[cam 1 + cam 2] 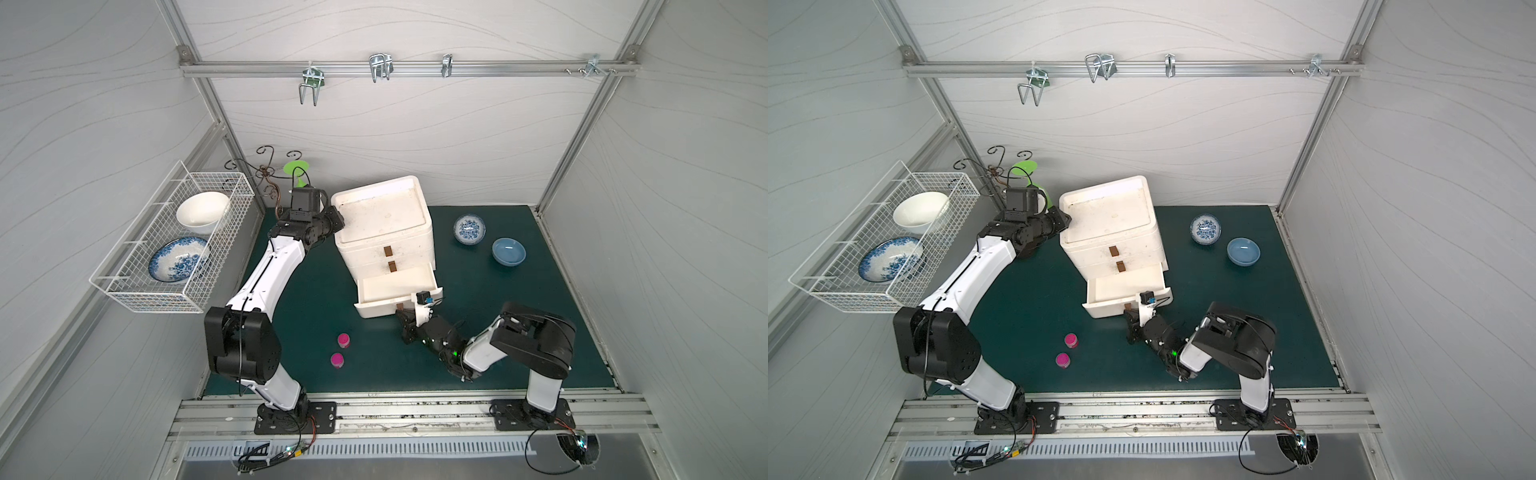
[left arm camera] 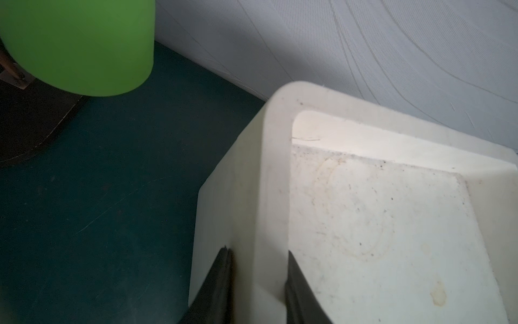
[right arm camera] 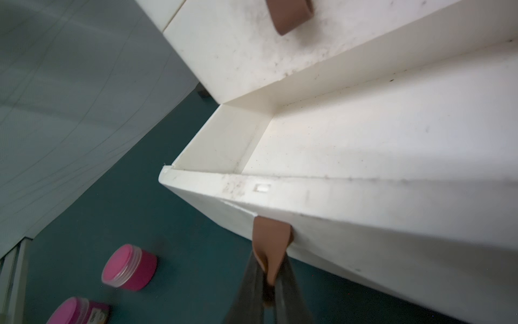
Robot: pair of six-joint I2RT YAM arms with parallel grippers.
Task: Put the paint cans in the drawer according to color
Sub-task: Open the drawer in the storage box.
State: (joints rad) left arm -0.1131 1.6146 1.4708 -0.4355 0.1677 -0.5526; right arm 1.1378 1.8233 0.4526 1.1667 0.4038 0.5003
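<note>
Right wrist view, right gripper [image 3: 269, 269] pinches tab [image 3: 270, 238] of open bottom drawer [image 3: 364, 134], left gripper [image 2: 258, 252] clamps chest rim [image 2: 273, 168], magenta paint cans [image 1: 344, 340] at drawer's seven o'clock.

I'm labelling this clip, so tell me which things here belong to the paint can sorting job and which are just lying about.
Job: two magenta paint cans, drawer chest, open bottom drawer, brown handle pinched by right gripper, left gripper clamping chest rim.

Lying about: plain blue bowl, blue-patterned dish, wire basket, white bowl, blue floral bowl, green cup, wire stand.
</note>
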